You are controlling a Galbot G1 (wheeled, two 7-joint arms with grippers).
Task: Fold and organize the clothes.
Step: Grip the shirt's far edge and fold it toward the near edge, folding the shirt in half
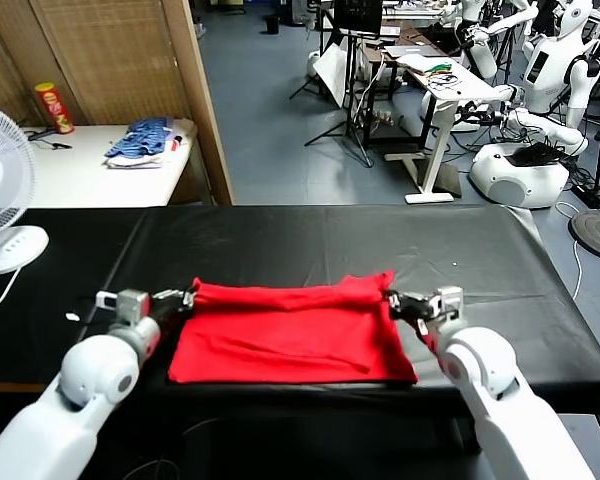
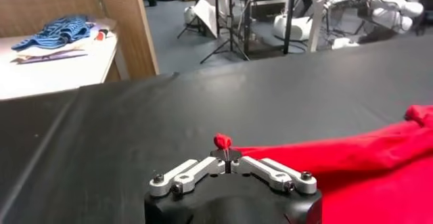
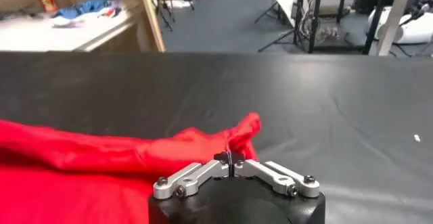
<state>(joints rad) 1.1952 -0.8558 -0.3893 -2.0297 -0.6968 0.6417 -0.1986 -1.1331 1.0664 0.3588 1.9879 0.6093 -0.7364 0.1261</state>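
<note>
The robot is in the middle of a fold. Closest to me, its two arms reach out over the black table (image 1: 310, 235). The left gripper (image 1: 185, 298) is pinched tight on the far left corner of the red T-shirt (image 1: 290, 335); in the left wrist view a little bump of red cloth pokes up between the closed tips. The right gripper (image 1: 402, 303) is shut too, right at the far right corner of the shirt. It looks like it is holding the cloth.

The shirt's near part lies near the front edge of the table, its far edge held up between the two grippers. Its far edge is bunched into a roll.

I think the next move is to carry both lifted corners toward the front edge and down to make the fold. Both arms need to go at the same pace, or the cloth will twist or slip out.

Nothing sits on the table in the way. Off to the left stands a white fan (image 1: 2, 190). Farther back, on a white side table (image 1: 100, 175), are a blue striped pile of clothes (image 1: 143, 140) and a red can (image 1: 54, 108). Far behind are other white robots (image 1: 540, 120) and desks.
</note>
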